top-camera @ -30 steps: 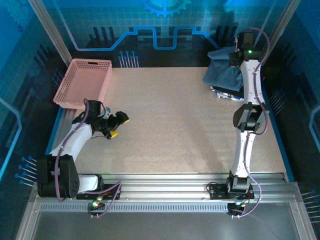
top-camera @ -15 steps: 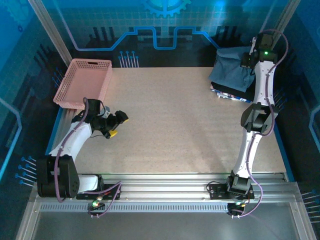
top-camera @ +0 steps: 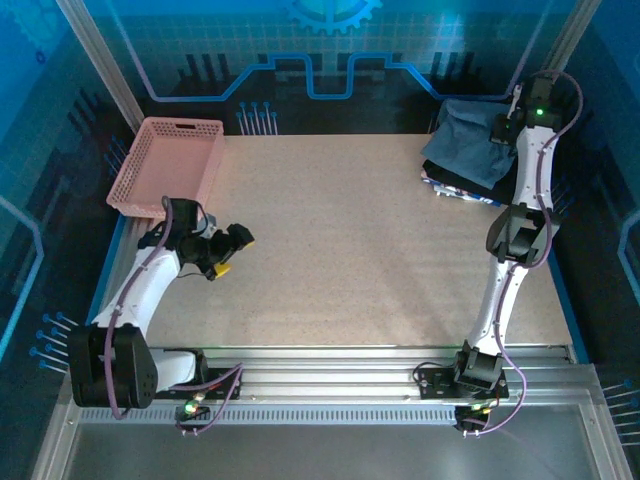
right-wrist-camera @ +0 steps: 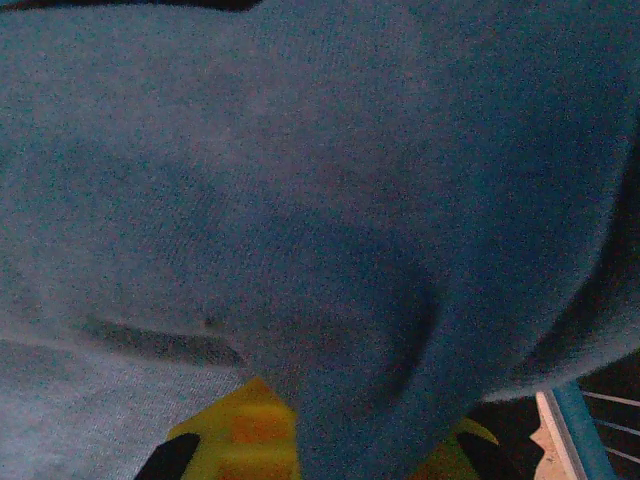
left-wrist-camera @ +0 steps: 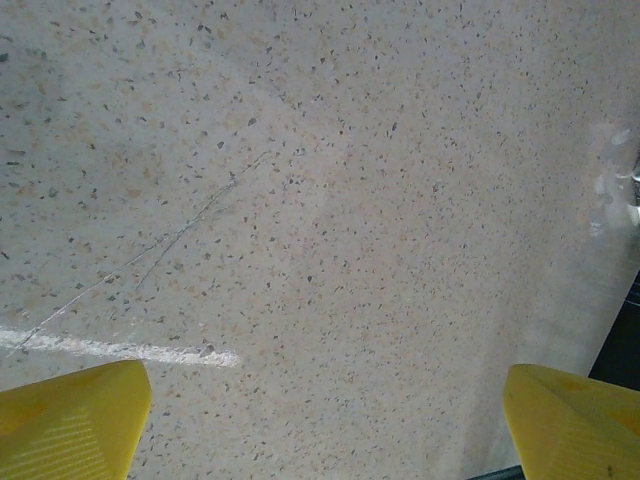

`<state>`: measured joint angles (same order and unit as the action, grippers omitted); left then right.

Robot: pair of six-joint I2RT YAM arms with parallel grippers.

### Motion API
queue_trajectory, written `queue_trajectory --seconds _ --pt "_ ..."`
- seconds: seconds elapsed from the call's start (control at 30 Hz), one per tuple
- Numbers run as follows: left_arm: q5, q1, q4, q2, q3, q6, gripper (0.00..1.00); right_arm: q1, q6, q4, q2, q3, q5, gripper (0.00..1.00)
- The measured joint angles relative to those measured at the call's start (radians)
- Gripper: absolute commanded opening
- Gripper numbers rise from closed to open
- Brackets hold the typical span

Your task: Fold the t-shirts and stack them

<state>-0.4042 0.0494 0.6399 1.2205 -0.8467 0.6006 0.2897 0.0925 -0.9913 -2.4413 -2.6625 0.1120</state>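
Over at the far right corner of the table (top-camera: 340,250), the right arm is stretched out long and its end effector (top-camera: 498,132) is pinched tight on a dark slate-blue t-shirt (top-camera: 465,150), with the cloth bunched and draped down from the grip. From the right wrist camera the fabric (right-wrist-camera: 300,200) hangs in soft folds right across the yellow fingers (right-wrist-camera: 250,430), which are pressed together on it. Beneath the hanging shirt something flat and dark lies on the table's edge, though I cannot tell what it is. On the left side, the left end effector (top-camera: 232,252) hovers low over bare speckled tabletop, its yellow fingertips (left-wrist-camera: 70,420) spread wide and holding nothing. A pink lattice basket (top-camera: 185,126) sits at the far left corner, near that arm and well apart from the shirt.
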Motion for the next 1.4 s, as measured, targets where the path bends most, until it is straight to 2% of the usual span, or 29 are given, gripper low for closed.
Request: queue_trajectory --seconds 0.07,0.13,0.2,0.27,0.3,0.6,0.73,0.77,0.83,0.9,1.13,1.3,1.4 --pt "0.005 0.000 0.014 -0.014 0.000 -0.001 0.92 0.002 -0.005 0.006 -0.002 0.000 0.000 0.00" --pt "0.010 0.000 0.025 -0.026 0.000 -0.001 0.92 0.000 -0.007 0.016 -0.002 0.000 0.000 0.09" --pt "0.015 0.000 0.037 -0.039 0.000 -0.001 0.92 0.000 -0.005 0.018 -0.002 0.000 0.004 0.27" --pt "0.018 0.000 0.045 -0.053 0.000 -0.001 0.92 0.000 -0.006 0.019 -0.002 0.000 0.012 0.55" --pt "0.019 0.000 0.047 -0.058 0.000 -0.001 0.92 0.000 -0.006 0.023 -0.002 0.000 0.016 0.61" --pt "0.018 0.000 0.053 -0.080 0.000 -0.001 0.93 0.001 0.082 0.020 0.037 0.042 -0.005 0.76" --pt "0.014 0.000 0.026 -0.069 0.000 -0.001 0.93 -0.002 0.138 0.053 0.212 0.255 -0.049 0.93" --pt "0.014 0.000 0.016 -0.063 0.000 -0.001 0.93 -0.003 0.148 0.066 0.281 0.334 -0.062 1.00" --pt "0.013 0.000 0.003 -0.053 0.000 -0.001 0.93 -0.006 0.159 0.070 0.373 0.391 -0.079 1.00" --pt "0.006 -0.003 -0.013 -0.039 -0.006 -0.001 0.93 -0.009 0.172 0.201 0.553 0.624 -0.116 1.00" --pt "0.006 -0.055 -0.119 -0.001 -0.120 -0.019 0.98 -0.016 0.181 0.343 1.152 1.272 -0.237 1.00" --pt "0.044 -0.060 -0.246 -0.010 -0.140 -0.028 0.99 -0.014 0.178 0.351 1.449 1.565 -0.256 1.00" --pt "0.088 -0.053 -0.300 -0.012 -0.133 -0.035 0.99 -0.014 0.184 0.351 1.549 1.704 -0.265 1.00"
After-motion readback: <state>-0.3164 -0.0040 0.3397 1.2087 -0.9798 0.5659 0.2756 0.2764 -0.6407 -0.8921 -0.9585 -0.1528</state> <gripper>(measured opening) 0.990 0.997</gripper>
